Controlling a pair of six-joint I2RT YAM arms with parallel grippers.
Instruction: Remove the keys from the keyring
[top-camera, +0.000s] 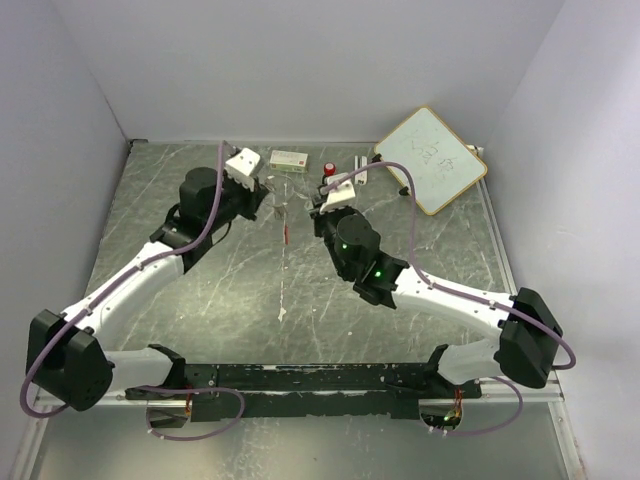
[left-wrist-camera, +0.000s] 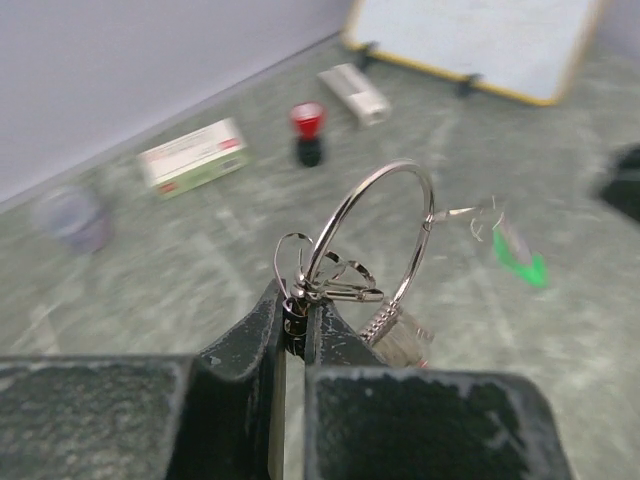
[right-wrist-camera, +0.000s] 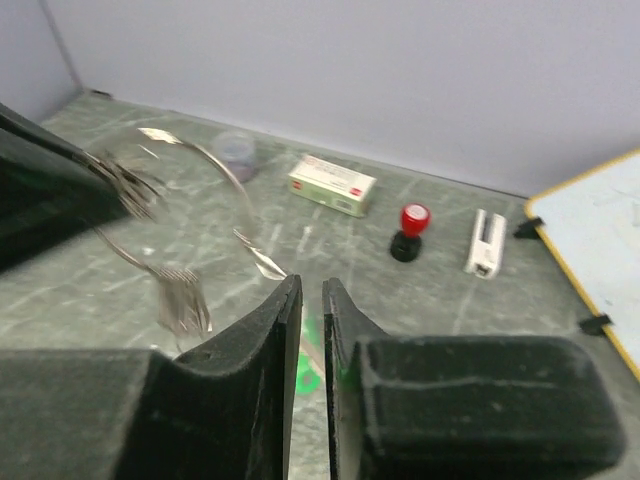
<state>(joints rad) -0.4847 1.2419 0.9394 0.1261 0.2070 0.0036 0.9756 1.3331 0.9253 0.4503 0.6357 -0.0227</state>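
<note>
My left gripper (left-wrist-camera: 296, 300) is shut on the small clip loops at the base of the silver keyring (left-wrist-camera: 375, 230) and holds it up off the table. The green key (left-wrist-camera: 518, 255) dangles from a thin wire on the ring's right side. My right gripper (right-wrist-camera: 311, 285) is closed to a narrow slit with nothing clearly pinched. The green key (right-wrist-camera: 308, 370) shows through the slit, beneath the fingers. In the top view both grippers, left (top-camera: 262, 200) and right (top-camera: 318, 207), flank the keyring (top-camera: 283, 208). The red key (top-camera: 288, 232) hangs just below it.
Along the back wall are a green-and-white box (top-camera: 289, 160), a black knob with a red top (top-camera: 329, 171), a small white block (top-camera: 360, 168) and a tilted whiteboard (top-camera: 431, 158). A clear cup (left-wrist-camera: 70, 215) stands at the back left.
</note>
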